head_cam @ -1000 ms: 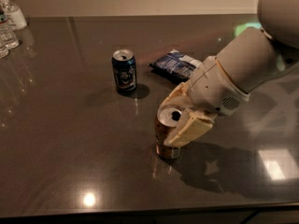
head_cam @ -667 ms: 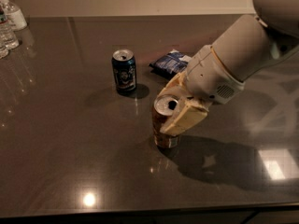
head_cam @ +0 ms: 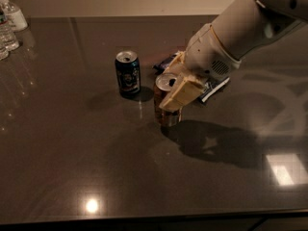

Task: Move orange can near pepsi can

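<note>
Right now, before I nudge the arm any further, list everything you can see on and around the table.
orange can: one, orange-brown with a silver top, mid-table, just right of the pepsi can and apart from it
pepsi can: one, dark navy with a silver top, upright, left of centre
chip bag: one, dark blue with a white edge, behind the orange can, mostly hidden by the arm
water bottles: at least two, clear plastic, far left corner
table: one, dark and glossy, fills the view
arm: one, pale grey, reaching in from the upper right
gripper: one, cream fingers, closed around the orange can near its top
</note>
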Tool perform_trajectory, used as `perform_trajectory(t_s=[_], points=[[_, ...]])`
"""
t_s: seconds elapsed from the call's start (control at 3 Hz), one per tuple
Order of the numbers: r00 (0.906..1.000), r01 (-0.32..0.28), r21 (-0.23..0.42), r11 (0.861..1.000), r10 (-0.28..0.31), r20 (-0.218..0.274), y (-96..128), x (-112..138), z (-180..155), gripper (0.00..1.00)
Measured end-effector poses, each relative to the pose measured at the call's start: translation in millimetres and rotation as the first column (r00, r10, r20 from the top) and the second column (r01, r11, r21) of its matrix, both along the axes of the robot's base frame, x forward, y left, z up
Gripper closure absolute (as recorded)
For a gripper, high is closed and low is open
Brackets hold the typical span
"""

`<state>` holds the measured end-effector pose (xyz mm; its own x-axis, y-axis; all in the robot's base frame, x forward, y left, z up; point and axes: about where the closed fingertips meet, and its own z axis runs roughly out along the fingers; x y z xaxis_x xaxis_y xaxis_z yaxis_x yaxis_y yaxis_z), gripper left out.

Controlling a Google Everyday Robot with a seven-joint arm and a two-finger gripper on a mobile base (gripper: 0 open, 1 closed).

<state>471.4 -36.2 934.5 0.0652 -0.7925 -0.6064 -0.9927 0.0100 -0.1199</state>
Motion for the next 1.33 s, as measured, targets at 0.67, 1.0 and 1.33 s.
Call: perform_trajectory(t_s=[0.67,1.0,1.33], points=[[0.9995,0.031,0.035,0.999,-0.032,0.001,15,37,-3,1.0],[0.9996,0.027,0.041,0.999,-0.027,-0.009,26,46,-9,1.0],[0.9995,0.016,0.041,0.999,-0.015,-0.027,39,53,-16,1.0]])
